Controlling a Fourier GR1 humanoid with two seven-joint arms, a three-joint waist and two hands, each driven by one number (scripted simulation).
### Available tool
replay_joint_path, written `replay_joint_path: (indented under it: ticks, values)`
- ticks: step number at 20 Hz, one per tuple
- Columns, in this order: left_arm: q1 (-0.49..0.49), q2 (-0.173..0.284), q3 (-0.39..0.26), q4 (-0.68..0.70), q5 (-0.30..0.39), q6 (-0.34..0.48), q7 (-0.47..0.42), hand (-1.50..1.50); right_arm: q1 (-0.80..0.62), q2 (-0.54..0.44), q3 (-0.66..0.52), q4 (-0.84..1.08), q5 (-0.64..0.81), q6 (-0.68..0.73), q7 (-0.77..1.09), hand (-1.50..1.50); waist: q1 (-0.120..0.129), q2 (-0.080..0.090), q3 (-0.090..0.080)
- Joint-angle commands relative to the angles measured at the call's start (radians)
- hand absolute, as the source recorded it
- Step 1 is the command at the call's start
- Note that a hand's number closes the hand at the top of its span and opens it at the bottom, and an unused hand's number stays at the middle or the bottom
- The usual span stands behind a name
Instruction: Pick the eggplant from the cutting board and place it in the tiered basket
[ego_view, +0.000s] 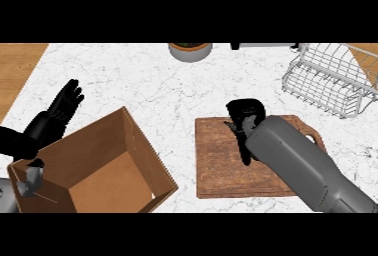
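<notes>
Reaching over the board (221, 165), our right hand (247, 120) hid its fingers; we could not tell its grip. Left hand (65, 102) rested open.

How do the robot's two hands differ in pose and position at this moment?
The left hand is open, fingers straight, resting over the white marble counter above the open brown cardboard box; the right hand is bent down over the brown wooden cutting board, fingers curled. The left touches nothing visible; the right covers the board's top, where a dark shape beneath it may be the eggplant. Both are black, on grey forearms.
</notes>
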Motion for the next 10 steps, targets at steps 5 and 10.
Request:
replay_joint_path:
  ticks: [5,10]
  values:
    - [0.031,-0.168,-0.108,0.083,-0.026,0.003,-0.058,0.00,0.014,-0.037,-0.029,-0.003,0.007,0.029,-0.032,-1.50,-0.014,0.017,-0.029]
    - [0.038,-0.174,-0.121,0.068,-0.046,0.002,-0.064,0.00,0.049,0.002,-0.012,0.042,0.048,-0.023,-0.053,-1.50,0.000,0.020,-0.028]
